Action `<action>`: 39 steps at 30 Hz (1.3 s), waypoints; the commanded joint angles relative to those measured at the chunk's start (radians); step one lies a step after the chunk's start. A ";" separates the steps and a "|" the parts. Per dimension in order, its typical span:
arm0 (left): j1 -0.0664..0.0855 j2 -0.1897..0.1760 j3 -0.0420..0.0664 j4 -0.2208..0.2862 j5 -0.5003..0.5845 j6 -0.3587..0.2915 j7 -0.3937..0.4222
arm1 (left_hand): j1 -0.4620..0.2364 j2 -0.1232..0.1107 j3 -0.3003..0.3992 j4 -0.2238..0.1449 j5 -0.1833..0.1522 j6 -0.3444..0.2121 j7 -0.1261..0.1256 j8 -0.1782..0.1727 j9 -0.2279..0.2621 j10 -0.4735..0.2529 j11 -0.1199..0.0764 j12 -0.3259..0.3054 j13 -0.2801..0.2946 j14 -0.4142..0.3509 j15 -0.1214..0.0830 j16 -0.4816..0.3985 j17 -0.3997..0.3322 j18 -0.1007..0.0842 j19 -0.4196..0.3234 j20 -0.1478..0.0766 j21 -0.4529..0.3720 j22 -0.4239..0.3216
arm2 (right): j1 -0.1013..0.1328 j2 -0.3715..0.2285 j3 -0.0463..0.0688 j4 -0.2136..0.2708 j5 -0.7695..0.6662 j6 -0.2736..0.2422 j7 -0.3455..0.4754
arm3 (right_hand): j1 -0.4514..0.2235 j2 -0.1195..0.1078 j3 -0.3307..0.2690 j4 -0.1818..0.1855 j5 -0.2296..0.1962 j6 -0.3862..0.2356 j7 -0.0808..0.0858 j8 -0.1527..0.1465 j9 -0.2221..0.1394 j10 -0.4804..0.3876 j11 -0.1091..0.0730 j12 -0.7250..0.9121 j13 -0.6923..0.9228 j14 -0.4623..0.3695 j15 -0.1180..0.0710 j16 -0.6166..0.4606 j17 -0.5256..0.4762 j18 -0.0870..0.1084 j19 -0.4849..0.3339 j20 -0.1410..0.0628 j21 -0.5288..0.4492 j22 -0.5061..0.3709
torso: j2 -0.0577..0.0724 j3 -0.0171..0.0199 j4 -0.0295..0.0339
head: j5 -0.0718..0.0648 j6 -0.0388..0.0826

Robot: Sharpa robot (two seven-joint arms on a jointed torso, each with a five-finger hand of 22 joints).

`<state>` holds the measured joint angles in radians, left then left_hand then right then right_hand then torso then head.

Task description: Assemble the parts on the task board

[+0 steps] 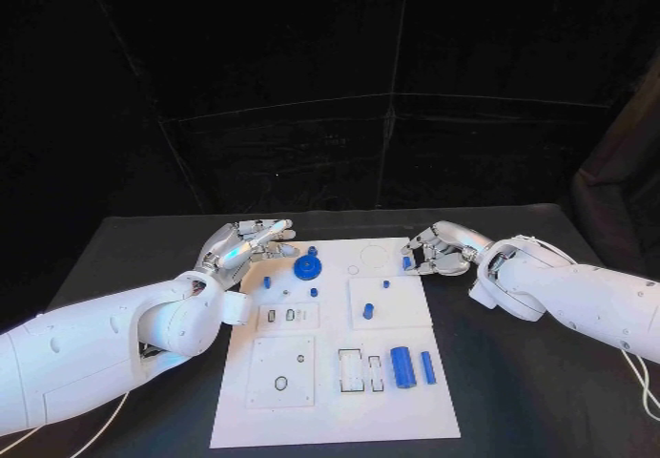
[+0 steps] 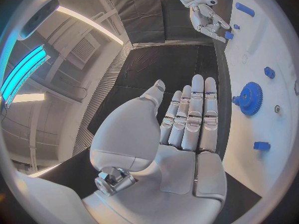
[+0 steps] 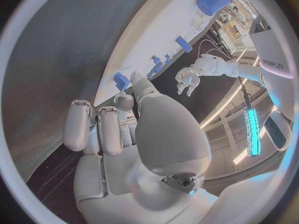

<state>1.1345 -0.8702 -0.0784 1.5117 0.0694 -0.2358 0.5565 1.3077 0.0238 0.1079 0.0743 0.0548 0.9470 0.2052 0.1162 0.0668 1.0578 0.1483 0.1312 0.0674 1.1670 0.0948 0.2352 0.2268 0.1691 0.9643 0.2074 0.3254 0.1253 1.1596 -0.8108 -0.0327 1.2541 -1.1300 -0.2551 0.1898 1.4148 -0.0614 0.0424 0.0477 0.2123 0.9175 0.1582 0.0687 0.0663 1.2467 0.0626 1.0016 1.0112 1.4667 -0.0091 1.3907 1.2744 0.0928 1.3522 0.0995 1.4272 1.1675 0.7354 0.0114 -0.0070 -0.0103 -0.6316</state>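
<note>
Left hand (image 1: 252, 240), fingers straight and empty, hovers just beside the blue gear (image 1: 308, 267) on the task board (image 1: 330, 420).

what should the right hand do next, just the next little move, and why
Probably close the right hand on the small blue peg at its fingertips. That hand sits at the white board's far right edge, fingers curled beside the peg. The left hand is open near the blue gear, holding nothing.

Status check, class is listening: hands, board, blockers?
Left hand open beside blue gear. Right hand beside small blue part at task board edge. No blockers.
</note>
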 commanded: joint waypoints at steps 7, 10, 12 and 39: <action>0.001 0.003 0.001 -0.002 0.001 0.018 -0.001 | 0.003 0.011 0.000 -0.004 -0.006 -0.001 0.002 -0.004 -0.001 0.004 0.004 -0.003 -0.001 -0.001 0.003 -0.003 0.002 0.013 0.006 0.002 -0.007 -0.001 | 0.001 0.017 0.001 -0.022 -0.015 0.014 -0.011 | 0.004 0.019 0.020 -0.007 -0.005 0.007 -0.003 0.006 0.003 0.009 0.000 0.005 0.009 0.045 -0.004 0.006 0.004 -0.013 0.003 -0.004 0.000 0.003 | -0.001 -0.0009 0.0002 | -0.008 -0.005; 0.001 0.003 0.001 -0.002 0.001 0.018 -0.002 | 0.003 0.011 0.000 -0.004 -0.006 -0.001 0.002 -0.004 -0.001 0.004 0.004 -0.003 -0.001 -0.001 0.003 -0.003 0.002 0.013 0.006 0.002 -0.007 -0.001 | 0.001 0.022 0.001 -0.026 -0.017 0.016 -0.014 | 0.003 0.025 0.028 -0.009 -0.008 0.020 -0.004 0.014 0.006 0.012 -0.001 0.008 0.012 0.045 -0.006 0.007 0.006 -0.013 0.005 -0.005 0.001 0.005 | 0.000 0.0000 -0.0009 | -0.006 -0.005; 0.001 0.003 0.001 -0.003 0.001 0.018 -0.002 | 0.003 0.011 0.000 -0.004 -0.006 -0.001 0.002 -0.004 -0.001 0.004 0.004 -0.003 -0.001 -0.001 0.003 -0.003 0.002 0.013 0.006 0.002 -0.007 -0.001 | 0.001 0.025 0.001 -0.028 -0.018 0.018 -0.016 | 0.002 0.029 0.032 -0.011 -0.009 0.028 -0.005 0.017 0.006 0.013 -0.002 0.010 0.014 0.046 -0.006 0.007 0.007 -0.013 0.005 -0.005 0.001 0.005 | -0.001 0.0004 -0.0012 | -0.006 -0.006; 0.001 0.005 0.001 -0.009 0.001 0.019 -0.007 | 0.002 0.011 0.000 -0.006 -0.006 -0.001 0.003 -0.005 -0.001 0.003 0.004 -0.005 -0.001 -0.002 0.003 -0.005 0.002 0.013 0.005 0.002 -0.008 -0.002 | 0.001 0.039 0.001 -0.044 -0.033 0.060 -0.041 | -0.003 0.043 0.075 -0.025 -0.033 0.076 -0.015 0.036 0.007 0.040 -0.011 0.056 0.057 0.048 -0.014 0.013 0.019 -0.016 0.013 -0.012 0.008 0.020 | -0.001 0.0003 0.0002 | -0.013 -0.014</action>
<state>1.1344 -0.8664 -0.0782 1.5024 0.0695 -0.2307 0.5506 1.3077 0.0238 0.1079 0.0743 0.0548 0.9470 0.2052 0.1162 0.0669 1.0578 0.1483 0.1314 0.0676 1.1670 0.0948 0.2351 0.2281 0.1692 0.9642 0.2074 0.3213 0.1246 1.1588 -0.7730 -0.0325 1.2099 -1.1564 -0.2077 0.1541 1.4141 -0.0292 0.1128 0.0219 0.1822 0.9873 0.1455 0.1014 0.0725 1.2794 0.0518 1.0535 1.0672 1.4668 -0.0165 1.3995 1.2929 0.0928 1.3599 0.0919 1.4314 1.1868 0.7343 0.0118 -0.0069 -0.0230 -0.6448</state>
